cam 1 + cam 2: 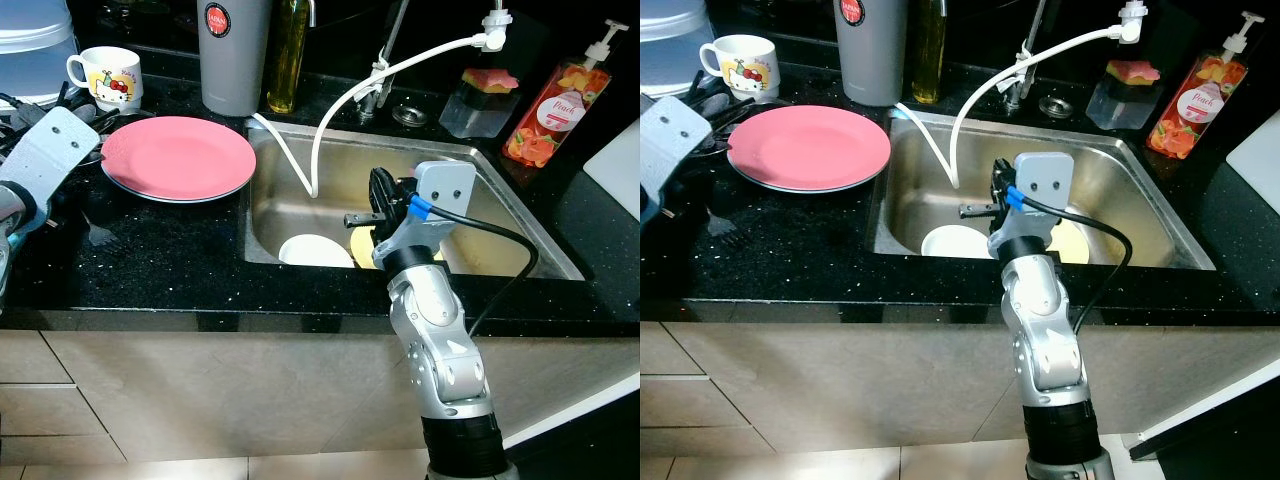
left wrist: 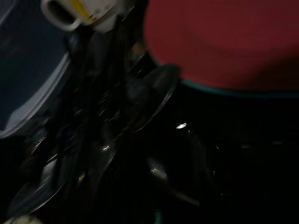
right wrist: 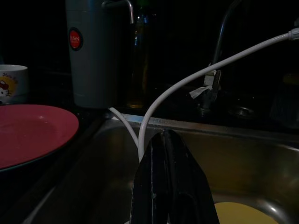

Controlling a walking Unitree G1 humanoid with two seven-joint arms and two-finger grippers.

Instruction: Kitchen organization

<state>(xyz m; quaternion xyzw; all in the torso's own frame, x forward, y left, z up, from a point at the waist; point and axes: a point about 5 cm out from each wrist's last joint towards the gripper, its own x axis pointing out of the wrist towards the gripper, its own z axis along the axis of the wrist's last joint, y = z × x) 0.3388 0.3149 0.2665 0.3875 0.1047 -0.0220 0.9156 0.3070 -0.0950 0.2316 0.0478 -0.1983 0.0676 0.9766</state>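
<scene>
My right gripper hangs shut inside the steel sink, with nothing between its black fingers. Just below it lie a white bowl and a yellow plate on the sink floor. A pink plate rests on the black counter left of the sink, with a white cartoon mug behind it. My left arm's grey wrist block hovers at the counter's left end over a dark pile of utensils, close to the pink plate's rim.
A white hose curves from the tap into the sink. A grey canister and an oil bottle stand behind it. A sponge holder, a soap pump bottle and a white board are at the right. A fork lies on the counter.
</scene>
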